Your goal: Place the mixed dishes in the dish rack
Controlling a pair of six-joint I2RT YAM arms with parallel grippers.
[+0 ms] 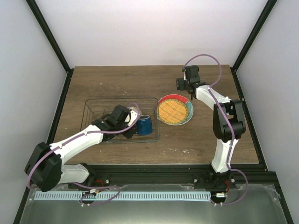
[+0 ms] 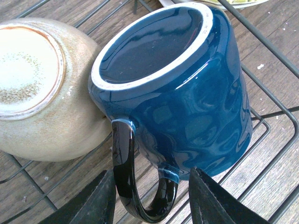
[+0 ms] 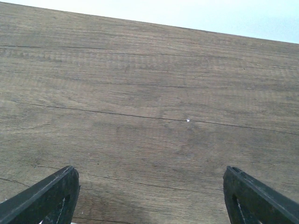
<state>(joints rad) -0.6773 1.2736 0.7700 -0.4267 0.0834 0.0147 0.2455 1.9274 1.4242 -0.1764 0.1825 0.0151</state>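
Up close, the left tool (image 2: 152, 186) stands released astride the handle of the dark blue mug (image 2: 187, 93). Only the overhead view shows that mug inside the dish rack (image 1: 88, 101). The right tool (image 3: 149, 191) gapes over the counter (image 3: 149, 93).

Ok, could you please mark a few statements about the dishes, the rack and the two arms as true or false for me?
1. The mug is inside the rack. True.
2. The bowl sits well apart from the mug. False: the two touch, side by side in the rack.
3. The yellow plate is in the rack. False: it lies on the table to the right of the rack, on top of other plates.
4. The right arm's jaws stand open over bare wood. True.
5. The left arm's jaws are clamped on the bowl. False: they stand apart, with the mug's handle between them.
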